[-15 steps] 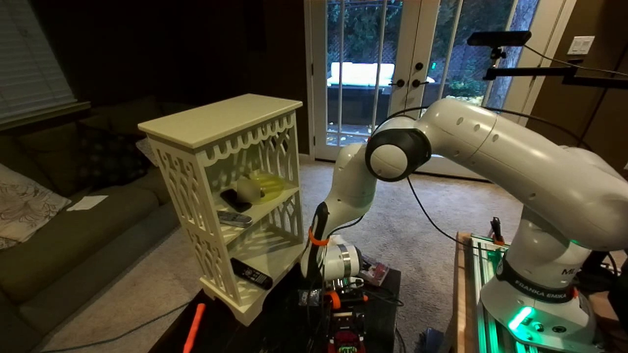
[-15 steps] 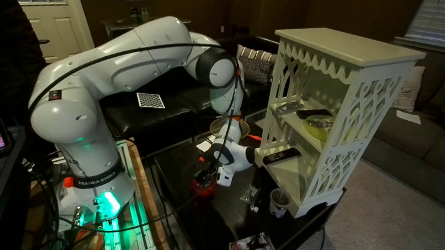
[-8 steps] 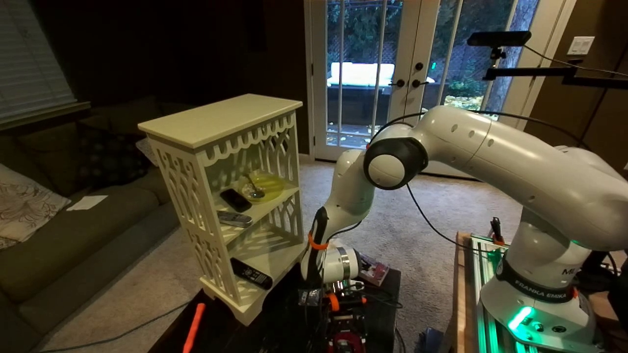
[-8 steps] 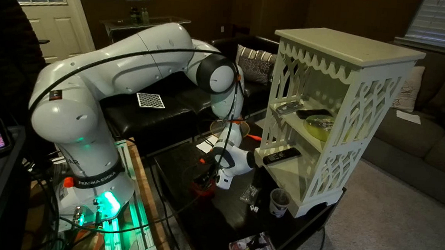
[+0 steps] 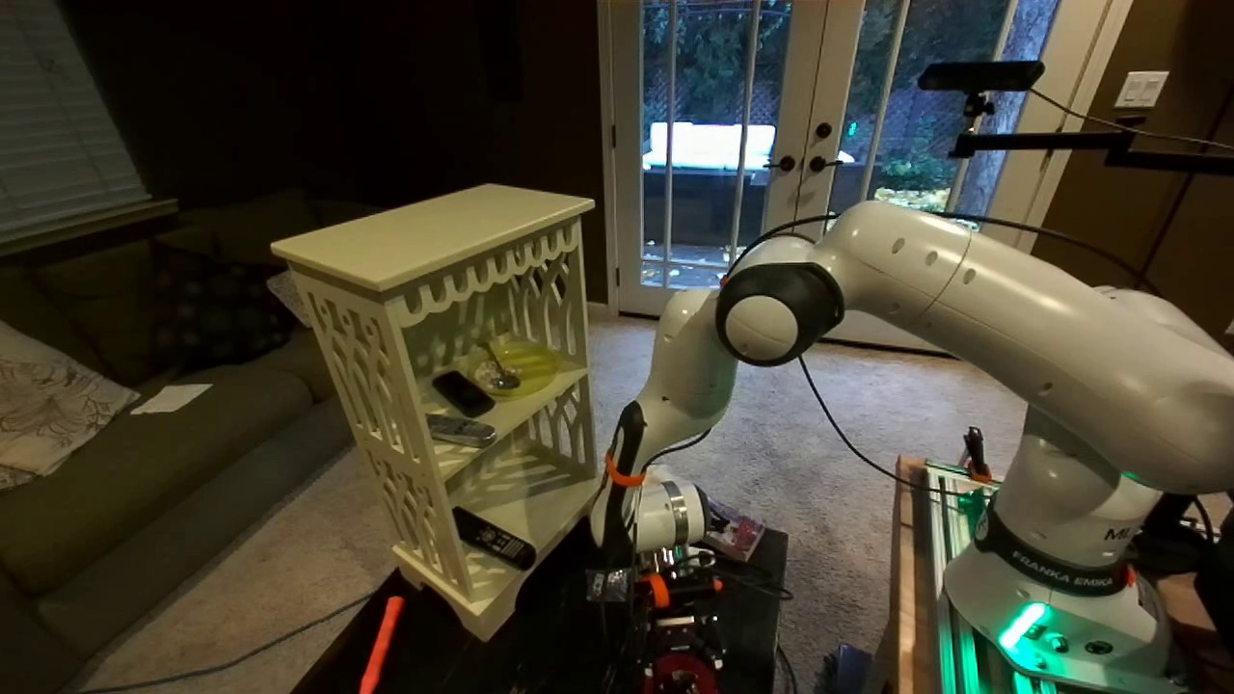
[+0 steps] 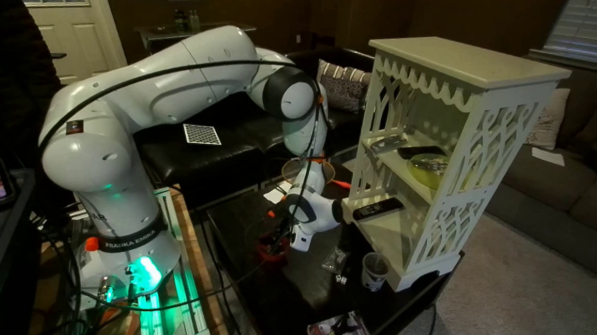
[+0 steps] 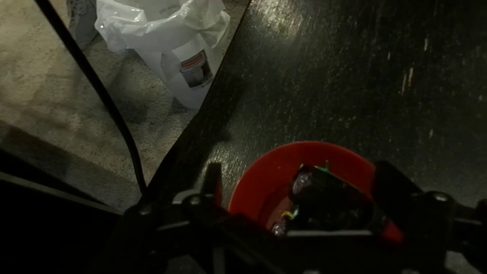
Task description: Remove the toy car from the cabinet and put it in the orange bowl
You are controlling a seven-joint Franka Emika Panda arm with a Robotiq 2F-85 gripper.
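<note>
The orange bowl (image 7: 262, 173), which looks red here, sits on the dark table near its edge in the wrist view. Inside it lies the toy car (image 7: 331, 198), dark and blackish, leaning toward the bowl's right wall. My gripper (image 7: 299, 180) is right above the bowl with its fingers wide apart, one on each side of the car; the left finger stands clear of it. Whether the right finger touches the car, I cannot tell. In an exterior view the bowl (image 6: 274, 256) is partly covered by the wrist. The cream cabinet (image 6: 470, 64) stands farther along the table.
Cabinet shelves hold a yellow-green plate (image 5: 540, 371), a phone (image 5: 464, 393) and remotes (image 5: 495, 538). A cup (image 6: 375, 271), a small plastic bag (image 6: 335, 260) and a disc case (image 6: 340, 334) stand or lie on the table. Beyond its edge is a white-lined bin (image 7: 171, 49).
The arm dipped slightly half a second ago and now stands a little higher again, still over the bowl. The cabinet and its contents have not moved.
</note>
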